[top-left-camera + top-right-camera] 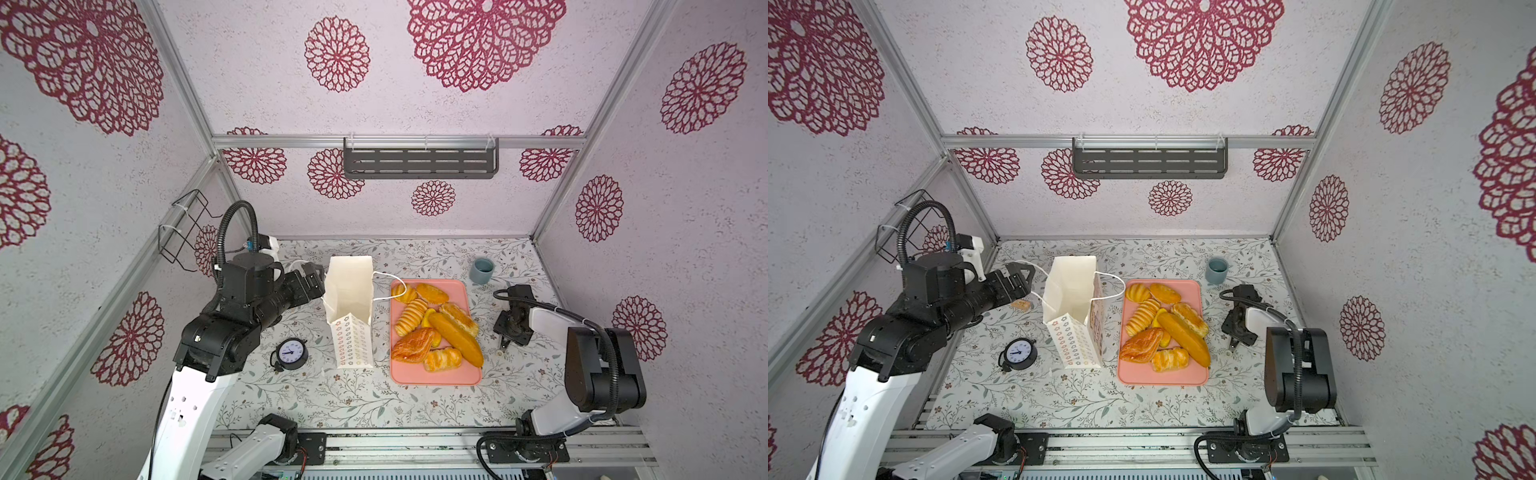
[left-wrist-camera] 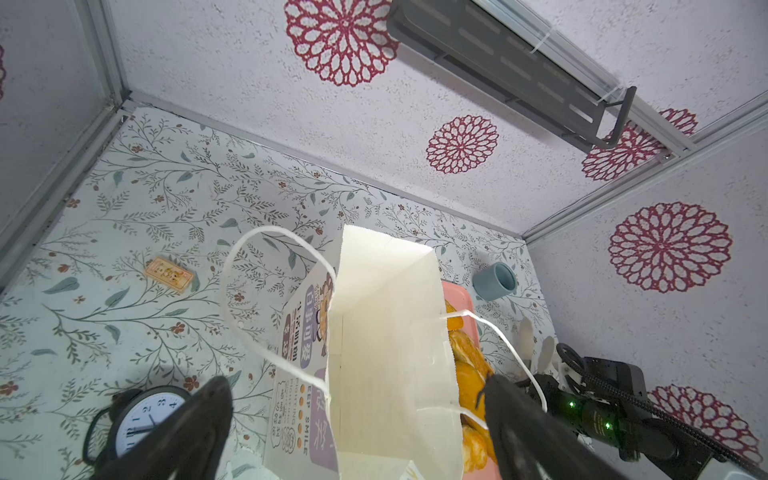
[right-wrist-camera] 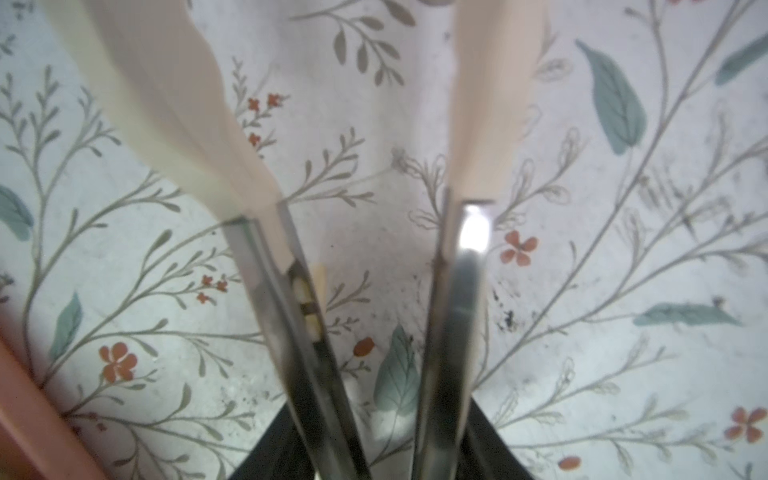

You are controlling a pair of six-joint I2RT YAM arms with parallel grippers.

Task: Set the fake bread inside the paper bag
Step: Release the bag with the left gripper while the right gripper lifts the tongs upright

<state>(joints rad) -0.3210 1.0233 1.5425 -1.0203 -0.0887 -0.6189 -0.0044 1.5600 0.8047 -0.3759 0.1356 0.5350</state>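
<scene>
Eight or so fake breads lay on the pink tray just left of my part-open right claw, which had a pair of tongs between its fingers; the wide-open left claw hung empty beside the paper bag.

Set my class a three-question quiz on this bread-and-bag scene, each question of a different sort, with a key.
1. True or false: the paper bag lies flat on its side.
2. The fake bread rests: A) on the pink tray; B) inside the bag; C) in a gripper's grip.
3. Short answer: which stands nearer the bag, the left gripper or the right gripper?

Key: 1 false, the bag stands upright with its mouth open. 2 A. 3 the left gripper; the right one hangs over the table on the tray's far side.
</scene>
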